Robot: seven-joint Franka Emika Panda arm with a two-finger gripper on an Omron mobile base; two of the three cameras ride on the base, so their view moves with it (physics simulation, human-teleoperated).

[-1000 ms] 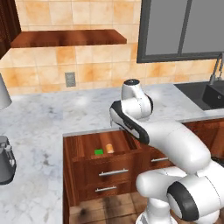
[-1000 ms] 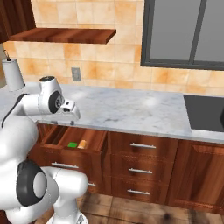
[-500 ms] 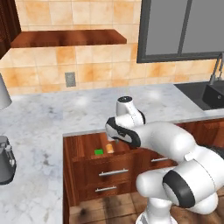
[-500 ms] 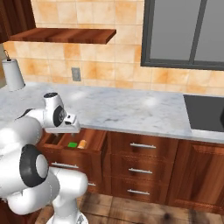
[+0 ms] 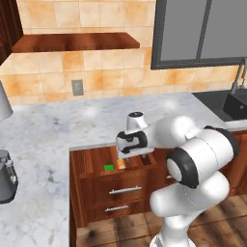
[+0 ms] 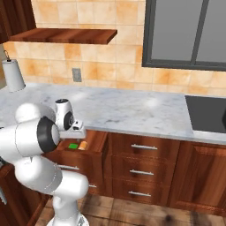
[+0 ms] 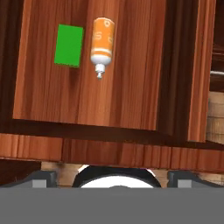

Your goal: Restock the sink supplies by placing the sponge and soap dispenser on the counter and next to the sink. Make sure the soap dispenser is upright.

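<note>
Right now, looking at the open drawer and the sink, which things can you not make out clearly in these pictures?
- Sink: left base view, cut off by the right edge; the faucet top is cut too.
- Soap dispenser: left base view, too small to show detail.
- Sponge: right base view, too small to show its underside.
- Dispenser label: hand view, too blurred to read.
- Grey appliance: left base view, cut by the left edge.

Rendered, evenly bright, warm tone throughout. Soft white glare patches on the marble table [image 5: 58, 125], beyond the fingers. Drawer [image 7: 92, 65] interior evenly lit ahead of the fingers, dark shadow along its side walls. Base views slightly soft, coarse-pixelled; no visible edge distortion.
</note>
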